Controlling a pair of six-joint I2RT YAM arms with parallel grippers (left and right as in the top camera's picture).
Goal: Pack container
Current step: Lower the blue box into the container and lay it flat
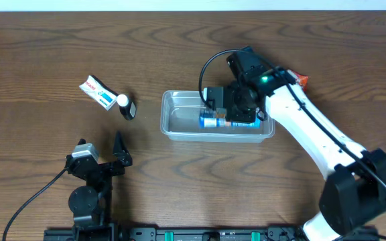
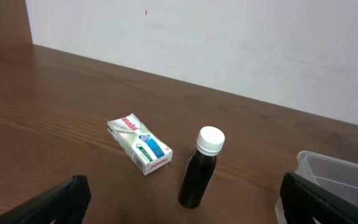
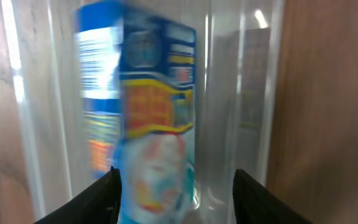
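With our right gripper (image 3: 176, 183) partly open and empty above the clear container (image 1: 177, 127), which sits well apart from the white-capped bottle (image 1: 126, 107), we risk the blue-and-white box (image 3: 148, 106) settling tilted against its wall.

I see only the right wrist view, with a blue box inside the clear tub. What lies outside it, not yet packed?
Observer: Left of the container, a small white packet and a dark bottle with a white cap.
Operator: Does the bottle stand?
Observer: Yes, upright, close beside the packet but apart from it.
Operator: And the left gripper?
Observer: The left gripper is open and empty, short of both.
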